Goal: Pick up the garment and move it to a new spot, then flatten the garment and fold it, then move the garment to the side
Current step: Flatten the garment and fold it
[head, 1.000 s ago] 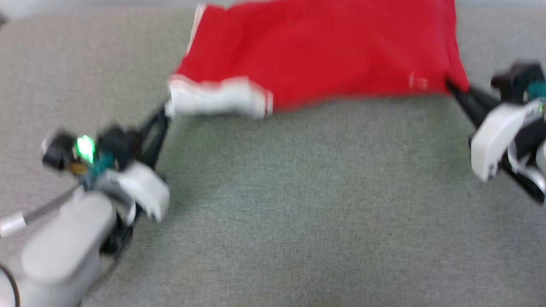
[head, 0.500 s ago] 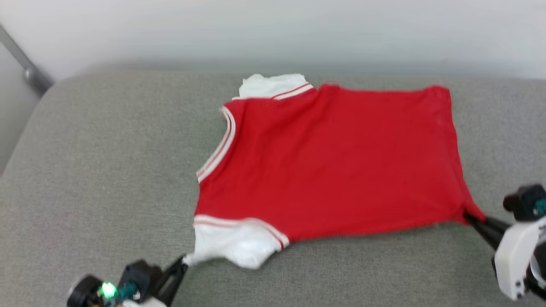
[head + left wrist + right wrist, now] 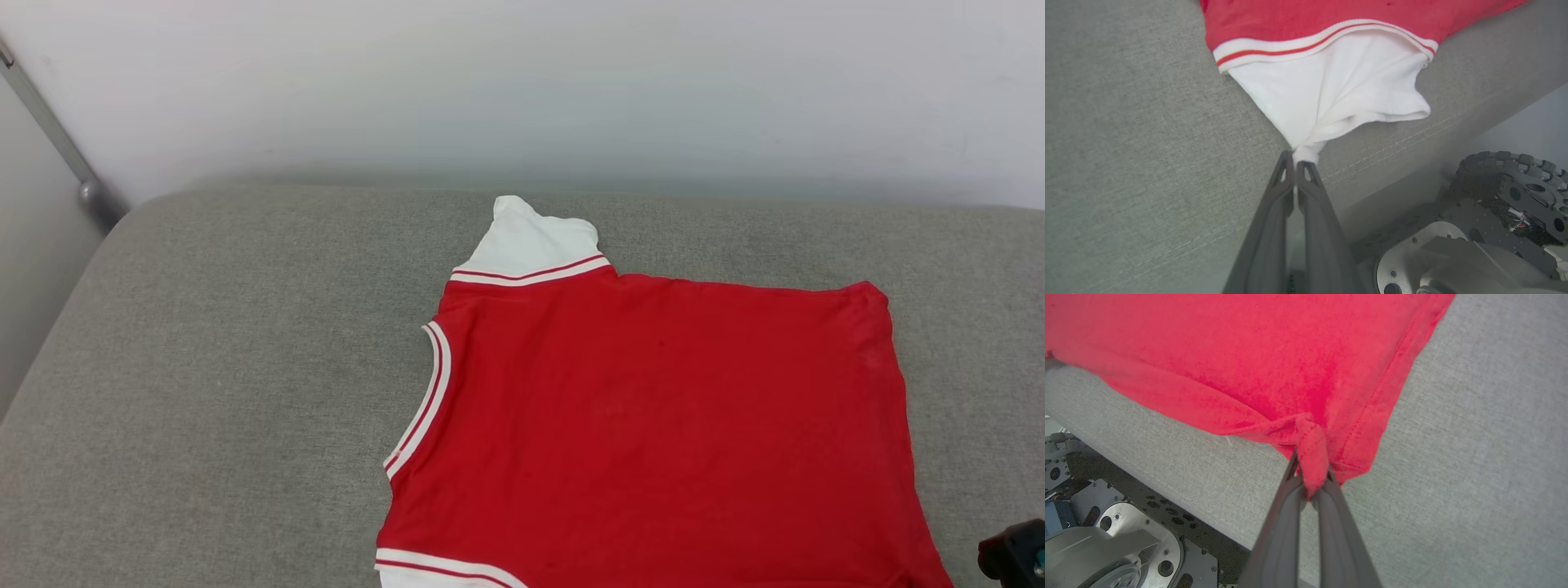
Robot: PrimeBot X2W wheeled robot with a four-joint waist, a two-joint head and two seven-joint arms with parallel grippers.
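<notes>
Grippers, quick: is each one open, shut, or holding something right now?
Left gripper: shut on the white sleeve of the red jersey-style T-shirt.
Right gripper: shut on a bunched red corner of the same T-shirt.

Left gripper point(image 3: 1294, 159): our two long dark fingers point(image 3: 1267, 228) meet at the tips, pinched tight on a bunched corner of the white sleeve of the garment point(image 3: 1331, 81).
Left fingers, pose: we see them rise side by side from the bottom edge of the left wrist view, narrowing to a point.
Right gripper point(image 3: 1311, 484): our tips clamp a twisted fold at the red hem corner; cloth fills the thin gap between them.
Right wrist housing point(image 3: 1016, 555): a dark piece of it shows at the bottom right corner of our head view.
Wheeled base point(image 3: 1494, 212): our metal plates and a roller-rimmed wheel sit beside the left fingers.
</notes>
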